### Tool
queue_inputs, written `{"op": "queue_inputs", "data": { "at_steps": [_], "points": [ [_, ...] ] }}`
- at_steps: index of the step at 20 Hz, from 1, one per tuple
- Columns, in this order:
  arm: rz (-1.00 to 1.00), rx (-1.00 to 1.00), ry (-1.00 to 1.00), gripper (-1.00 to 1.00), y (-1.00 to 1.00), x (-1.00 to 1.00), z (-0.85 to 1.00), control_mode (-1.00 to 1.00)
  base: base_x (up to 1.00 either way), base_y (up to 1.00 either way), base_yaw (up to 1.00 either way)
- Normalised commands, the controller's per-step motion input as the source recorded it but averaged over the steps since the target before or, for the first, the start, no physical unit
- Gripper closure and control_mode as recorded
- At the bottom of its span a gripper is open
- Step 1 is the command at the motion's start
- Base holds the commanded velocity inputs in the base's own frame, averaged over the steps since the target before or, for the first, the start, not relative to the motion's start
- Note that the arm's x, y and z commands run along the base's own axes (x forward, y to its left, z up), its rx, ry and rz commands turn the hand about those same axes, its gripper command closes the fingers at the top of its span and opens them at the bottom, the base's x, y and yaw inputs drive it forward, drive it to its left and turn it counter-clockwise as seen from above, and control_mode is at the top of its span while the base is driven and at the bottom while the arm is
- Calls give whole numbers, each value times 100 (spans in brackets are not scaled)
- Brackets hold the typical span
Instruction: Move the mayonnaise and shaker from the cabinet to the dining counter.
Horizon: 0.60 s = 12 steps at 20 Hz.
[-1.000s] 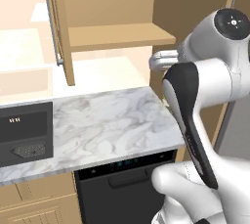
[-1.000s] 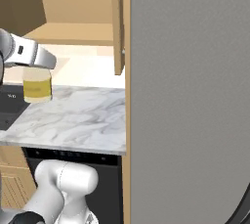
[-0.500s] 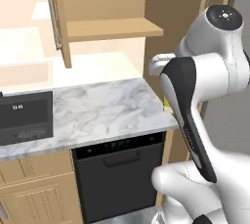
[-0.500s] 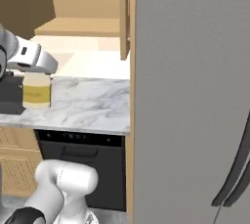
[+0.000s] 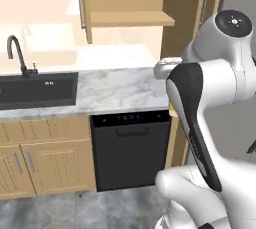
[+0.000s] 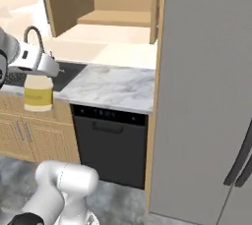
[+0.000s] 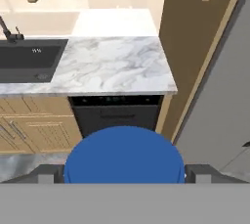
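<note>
Looking across both base views against a second ago, I see the whole scene has slid sideways, so the base has driven; the sink (image 5: 37, 89) is still cut off by the left edge of the frame. My end effector (image 6: 40, 68) stays clamped wide around the jar (image 6: 38, 93), which hangs from it in the air in front of the low cupboards, blue lid (image 7: 125, 155) up between the fingers (image 7: 46, 174). I count one jar, one sink with one black tap (image 5: 17, 56), one dishwasher (image 5: 131, 147), and one open cabinet (image 5: 127, 0) with a bare wooden shelf. The marble surface (image 5: 120, 87) runs from the sink to a tall wood panel (image 7: 195, 47), with a grey fridge (image 6: 206, 96) at far right.
</note>
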Motion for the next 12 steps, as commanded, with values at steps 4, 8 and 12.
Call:
{"op": "queue_inputs", "data": {
  "at_steps": [4,8,12],
  "points": [
    [0,0,0,100,0,0,0,100,0,28,70],
    [0,0,0,100,0,0,0,100,4,23,70],
    [0,0,0,100,0,0,0,100,13,16,69]
  ]
}}
